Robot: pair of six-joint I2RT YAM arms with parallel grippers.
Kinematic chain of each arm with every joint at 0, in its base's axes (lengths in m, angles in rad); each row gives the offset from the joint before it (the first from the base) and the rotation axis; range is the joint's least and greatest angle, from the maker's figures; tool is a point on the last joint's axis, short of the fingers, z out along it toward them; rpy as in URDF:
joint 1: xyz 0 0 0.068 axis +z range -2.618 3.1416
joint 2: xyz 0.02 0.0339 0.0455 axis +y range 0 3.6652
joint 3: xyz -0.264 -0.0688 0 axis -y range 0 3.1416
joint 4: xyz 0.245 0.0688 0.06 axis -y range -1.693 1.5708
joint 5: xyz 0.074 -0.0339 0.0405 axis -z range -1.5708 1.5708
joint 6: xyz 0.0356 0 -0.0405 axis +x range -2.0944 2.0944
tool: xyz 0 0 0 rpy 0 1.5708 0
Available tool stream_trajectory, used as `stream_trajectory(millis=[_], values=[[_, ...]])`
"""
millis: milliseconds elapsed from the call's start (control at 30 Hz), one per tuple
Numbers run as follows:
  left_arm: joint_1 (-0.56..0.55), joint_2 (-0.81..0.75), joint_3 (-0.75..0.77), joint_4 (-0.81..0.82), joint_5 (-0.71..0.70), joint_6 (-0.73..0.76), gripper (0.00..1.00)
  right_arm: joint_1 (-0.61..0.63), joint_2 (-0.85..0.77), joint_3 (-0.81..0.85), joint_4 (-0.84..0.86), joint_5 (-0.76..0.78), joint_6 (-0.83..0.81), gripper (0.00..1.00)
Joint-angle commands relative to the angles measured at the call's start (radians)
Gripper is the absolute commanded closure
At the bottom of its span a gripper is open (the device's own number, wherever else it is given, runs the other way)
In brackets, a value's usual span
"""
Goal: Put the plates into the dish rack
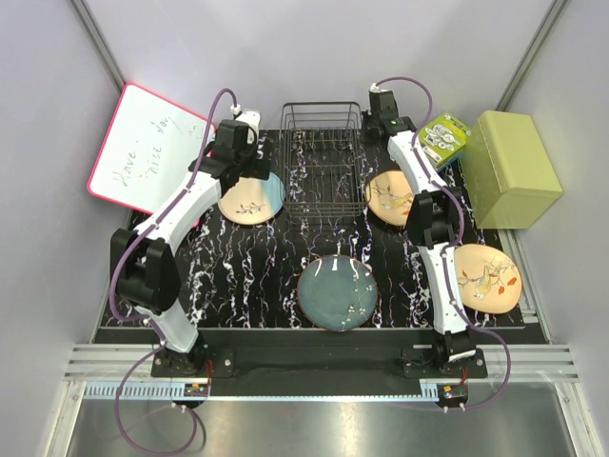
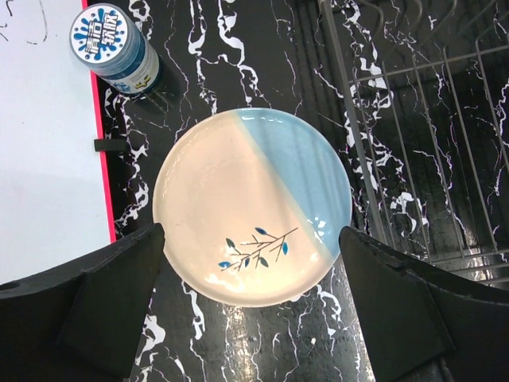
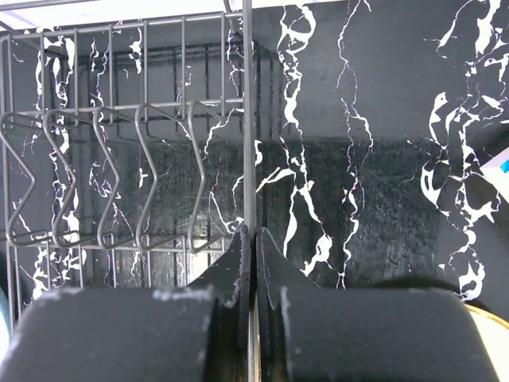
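While it is gaping wide, the left gripper [image 2: 253, 235] is hovering over a plate [image 2: 238, 179]. The right gripper [image 3: 253, 239] is pinching the rack [image 1: 322, 160]

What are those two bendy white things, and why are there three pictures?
They are robot arms: a left arm and a right arm. One picture looks down from above; the other two come from a little camera on each wrist. On the table lie four plates, with a wire rack in the middle. The left claw hangs open over the blue-beige plate. The right claw is pinched shut on a rack wire. A whiteboard, a tin and a green box sit at the sides.
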Motion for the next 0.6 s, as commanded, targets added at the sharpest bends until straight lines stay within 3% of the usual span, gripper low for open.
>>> stream_trajectory(millis=[0,33,167,200,267,400,433,567], values=[[0.002,-0.041,0.023,0.013,-0.022,0.017,0.01,-0.018,0.015,0.047,0.034,0.026,0.018,1.0],[0.002,-0.042,0.021,0.016,-0.023,0.017,0.01,-0.02,-0.002,0.027,0.034,0.022,0.01,0.8],[0.002,-0.059,0.003,0.016,-0.017,0.013,0.01,-0.028,-0.112,-0.066,0.022,-0.058,-0.03,0.38],[0.003,-0.067,-0.006,0.015,-0.014,0.015,0.01,-0.031,-0.144,-0.092,0.014,-0.095,-0.035,0.32],[0.005,-0.11,-0.04,0.016,-0.007,0.017,0.01,-0.048,-0.262,-0.19,0.0,-0.159,-0.052,0.24],[0.022,-0.211,-0.194,0.006,0.142,0.006,0.01,-0.095,-0.515,-0.446,0.008,-0.23,-0.082,0.2],[0.025,-0.229,-0.219,0.001,0.179,-0.002,0.01,-0.11,-0.624,-0.574,0.014,-0.259,-0.087,0.18],[0.034,-0.341,-0.35,0.01,0.378,-0.136,0.01,-0.204,-0.859,-0.896,0.038,-0.583,-0.087,0.15]])
